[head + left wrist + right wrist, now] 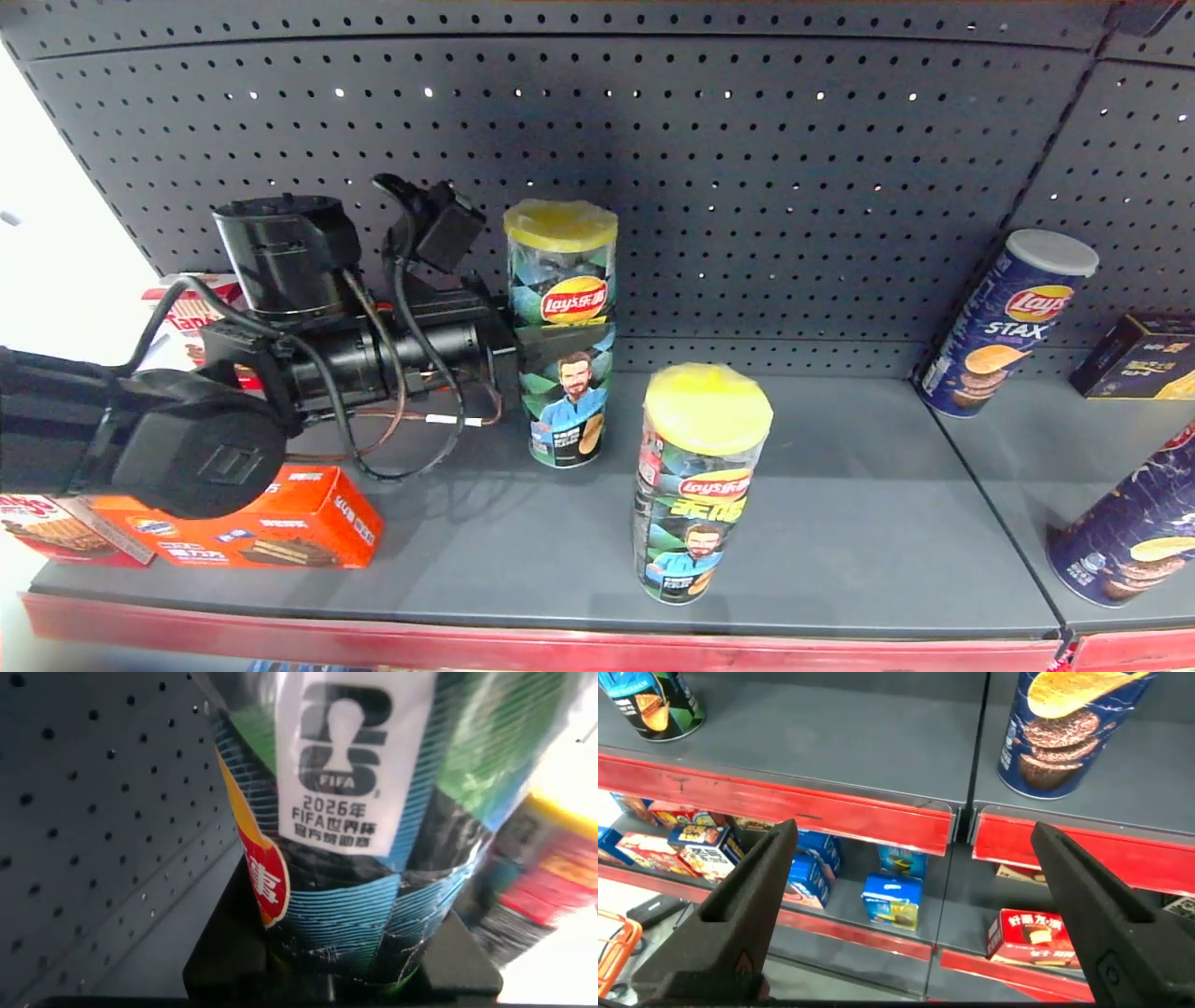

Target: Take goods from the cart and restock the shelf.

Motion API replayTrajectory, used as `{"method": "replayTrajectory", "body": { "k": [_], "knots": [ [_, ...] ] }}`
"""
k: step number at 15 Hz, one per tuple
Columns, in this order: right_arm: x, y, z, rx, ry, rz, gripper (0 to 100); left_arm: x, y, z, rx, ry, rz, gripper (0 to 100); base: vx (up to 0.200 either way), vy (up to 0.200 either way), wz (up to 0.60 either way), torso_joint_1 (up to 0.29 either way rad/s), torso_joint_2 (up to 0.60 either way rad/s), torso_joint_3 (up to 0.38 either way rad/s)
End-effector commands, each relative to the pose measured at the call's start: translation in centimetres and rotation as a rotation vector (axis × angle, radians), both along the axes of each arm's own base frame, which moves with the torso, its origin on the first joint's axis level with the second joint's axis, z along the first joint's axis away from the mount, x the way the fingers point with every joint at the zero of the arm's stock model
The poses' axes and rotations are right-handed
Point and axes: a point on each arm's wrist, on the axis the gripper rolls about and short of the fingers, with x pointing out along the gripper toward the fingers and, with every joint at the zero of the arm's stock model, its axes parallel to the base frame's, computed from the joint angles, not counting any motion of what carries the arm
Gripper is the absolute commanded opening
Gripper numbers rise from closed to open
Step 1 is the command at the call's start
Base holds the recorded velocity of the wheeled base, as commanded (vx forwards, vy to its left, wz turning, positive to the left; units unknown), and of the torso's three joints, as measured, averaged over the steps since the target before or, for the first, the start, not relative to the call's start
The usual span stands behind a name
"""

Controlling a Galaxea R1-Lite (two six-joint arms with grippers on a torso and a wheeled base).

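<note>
A: What about the left gripper (551,347)?
B: It sits on the left side of the rear chip can (560,252), jaws clamped on it at about mid-height. In the left wrist view the can (355,859) sits tight between the black fingers (234,957).

A: Where's that can?
B: It's upright in the gripper at the shelf (840,523), yellow lid on, still short of the pegboard (747,187) at the back. I can't tell if the base is seated on the board.

A: Other stock?
B: There's a front chip can (700,485) with the same print and a yellow lid. It's upright, nearer the red front edge, to the right of the held one and apart from it. An orange box (280,523) lies flat at front left, below the arm. In the next bay to the right, a blue can (1004,322) stands upright near the back panel. A navy can (1120,541) is nearer the front and a black box (1134,355) is at the far edge.

A: And the right gripper (913,833)?
B: Its jaws are spread wide with nothing between them. It's low, out in front of the shelf's red edge. Beyond it are the navy can's base (1064,728) and lower shelves (859,929) with blue boxes (892,901) and a red box (1032,938).
</note>
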Motion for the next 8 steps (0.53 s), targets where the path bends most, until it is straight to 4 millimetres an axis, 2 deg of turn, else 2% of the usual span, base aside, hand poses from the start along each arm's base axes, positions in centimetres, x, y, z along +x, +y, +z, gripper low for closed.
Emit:
{"method": "replayTrajectory", "body": {
  "k": [1,4,5,6,8],
  "knots": [
    [0.0,0.0,0.0,0.0,0.006,0.0,100,3.1,-1.6,-1.9,0.011,0.025,-0.011,0,0.0,0.0,0.0,0.0,0.0,0.0],
    [0.0,0.0,0.0,-0.002,0.005,0.0,100,5.8,-3.2,-2.7,0.003,0.003,-0.02,0,0.0,0.0,0.0,0.0,0.0,0.0],
    [0.0,0.0,0.0,-0.002,0.005,0.0,100,5.8,-3.2,-2.7,0.003,0.003,-0.02,0,0.0,0.0,0.0,0.0,0.0,0.0],
    [0.0,0.0,0.0,-0.001,0.004,0.0,100,7.3,-4.0,-3.0,-0.013,-0.039,-0.026,0,0.0,0.0,0.0,0.0,0.0,0.0],
    [0.0,0.0,0.0,-0.002,0.005,0.0,100,8.2,-4.6,-3.6,-0.027,-0.067,-0.034,0,0.0,0.0,0.0,0.0,0.0,0.0]
  ]
}}
